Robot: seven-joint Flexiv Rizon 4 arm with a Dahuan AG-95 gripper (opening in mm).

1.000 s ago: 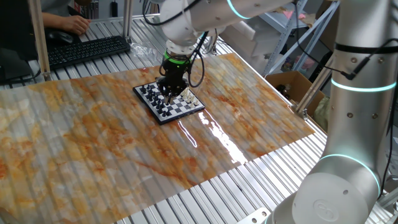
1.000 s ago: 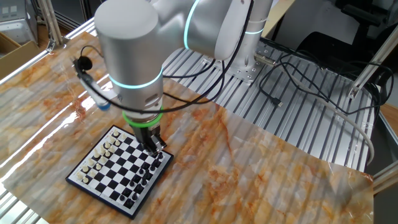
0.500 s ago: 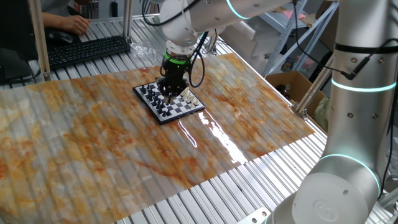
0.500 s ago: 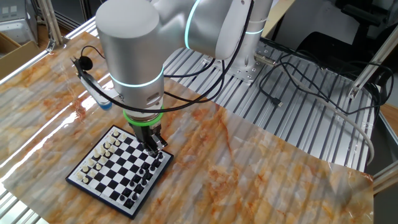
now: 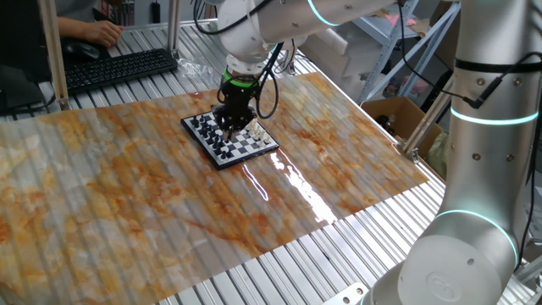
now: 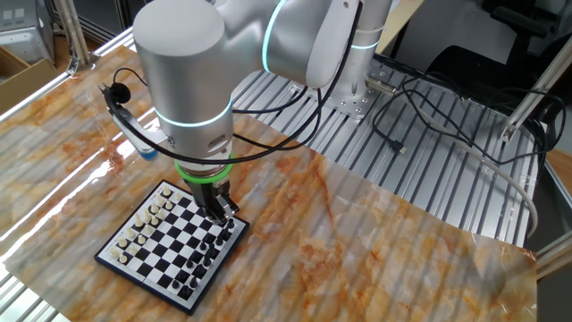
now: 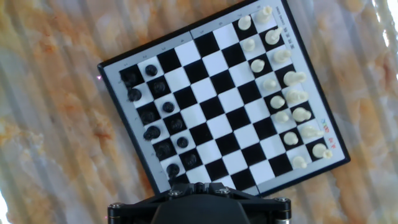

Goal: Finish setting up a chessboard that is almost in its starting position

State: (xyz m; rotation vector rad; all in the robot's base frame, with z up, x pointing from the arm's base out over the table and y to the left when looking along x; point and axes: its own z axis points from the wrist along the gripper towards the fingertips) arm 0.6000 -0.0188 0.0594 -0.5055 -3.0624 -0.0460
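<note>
Since the frame a second ago you can see almost nothing has shifted: the arm (image 6: 197,80) has hardly moved in the other fixed view, and the chessboard lies where it lay. You have the arm reaching down over the marbled orange surface (image 5: 127,203), its body hiding part of the board from both fixed cameras. The chessboard (image 7: 217,93) sits flat on that surface, turned at an angle to the edges. The end effector (image 6: 219,210) hangs just above the board's side with the black pieces; its fingers are nearly closed, but you cannot tell whether they hold a piece. White pieces (image 7: 283,81) fill two rows along one edge, black pieces (image 7: 155,118) the opposite edge. A keyboard (image 5: 118,68) lies well apart, beyond the surface.
</note>
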